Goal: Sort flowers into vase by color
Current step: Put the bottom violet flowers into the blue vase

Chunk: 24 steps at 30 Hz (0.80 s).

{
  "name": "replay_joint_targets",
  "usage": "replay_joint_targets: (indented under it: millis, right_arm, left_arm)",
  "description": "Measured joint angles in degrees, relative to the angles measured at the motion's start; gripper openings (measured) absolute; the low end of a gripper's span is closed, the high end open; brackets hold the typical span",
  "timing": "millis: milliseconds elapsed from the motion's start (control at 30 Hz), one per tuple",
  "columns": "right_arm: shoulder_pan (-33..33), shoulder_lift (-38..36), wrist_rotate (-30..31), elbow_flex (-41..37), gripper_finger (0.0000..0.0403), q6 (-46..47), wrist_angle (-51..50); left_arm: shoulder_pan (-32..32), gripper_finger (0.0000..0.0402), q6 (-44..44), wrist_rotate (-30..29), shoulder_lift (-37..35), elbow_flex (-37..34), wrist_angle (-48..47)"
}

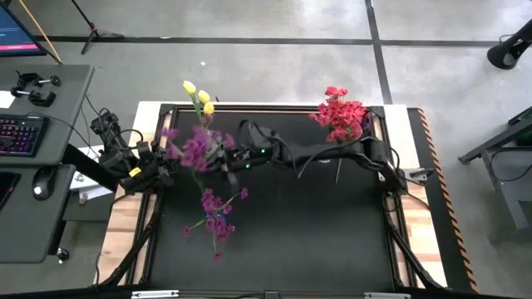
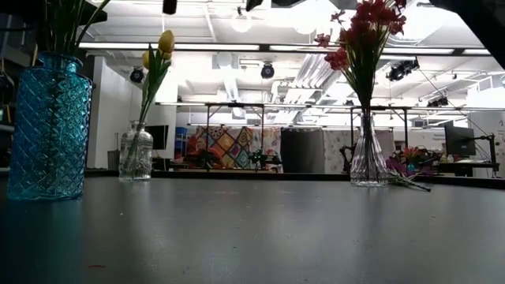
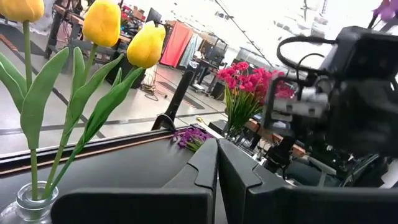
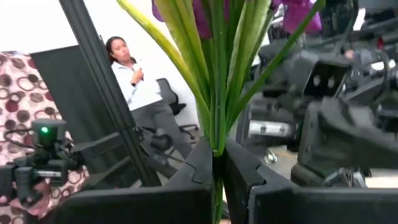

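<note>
Right gripper (image 4: pixel 217 163) holds purple flowers (image 1: pixel 196 148) by the stems.
We see its fingers pressed on them behind the blue vase (image 2: pixel 49 126); left gripper (image 3: pixel 216 163) is closed, empty; more purple blooms (image 1: pixel 218 212) lie on the table (image 1: pixel 316 224).

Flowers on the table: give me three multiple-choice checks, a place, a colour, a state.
1. The yellow flowers stand in: A a clear vase; B the blue vase; C nothing, lying loose.
2. The loose flowers on the table are: A red; B yellow; C purple.
3. The right tool is: A open; B shut on green stems; C shut on a vase.
Key: 1 A, glass shows in the low view; 2 C, purple sprigs lie flat; 3 B, fingers pinch the stems.
</note>
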Motion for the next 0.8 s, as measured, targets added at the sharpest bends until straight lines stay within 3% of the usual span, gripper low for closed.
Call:
replay_joint_targets:
  millis: [800]
  right_arm:
    - [2.9, 1.7, 7.3, 0.0, 0.0000, -7.1, -8.0]
  left_arm:
    - [0.0, 0.0000, 1.5, -2.6, 0.0, 0.0, -0.1]
